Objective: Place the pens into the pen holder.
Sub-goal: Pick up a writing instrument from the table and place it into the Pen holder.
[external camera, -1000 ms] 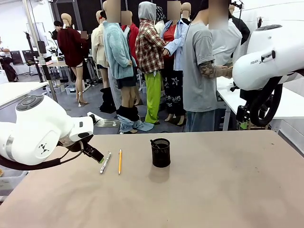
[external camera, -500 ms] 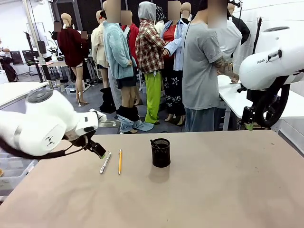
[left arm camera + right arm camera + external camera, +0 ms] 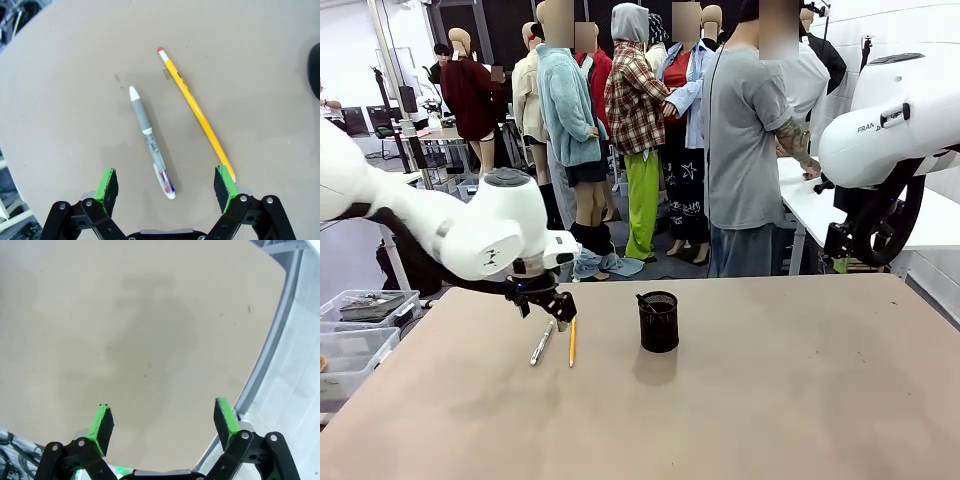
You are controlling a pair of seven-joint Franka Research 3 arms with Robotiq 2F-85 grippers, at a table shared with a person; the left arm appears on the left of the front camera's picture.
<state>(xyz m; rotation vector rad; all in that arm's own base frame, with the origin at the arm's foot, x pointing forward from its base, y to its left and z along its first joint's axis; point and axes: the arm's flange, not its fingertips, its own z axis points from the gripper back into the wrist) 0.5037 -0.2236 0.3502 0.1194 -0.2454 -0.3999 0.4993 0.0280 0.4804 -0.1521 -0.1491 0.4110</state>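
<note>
tan bench (image 3: 770, 400): left end effector (image 3: 166, 176) gapes empty over silver pen (image 3: 149, 140) and pencil (image 3: 197, 112); front view adds pen holder (image 3: 659, 325); right end effector (image 3: 163, 415) spread wide, empty

A tan table (image 3: 770, 400) fronts a grey floor (image 3: 660, 268), a white side table (image 3: 805, 210) and clear bins (image 3: 360, 345).
</note>
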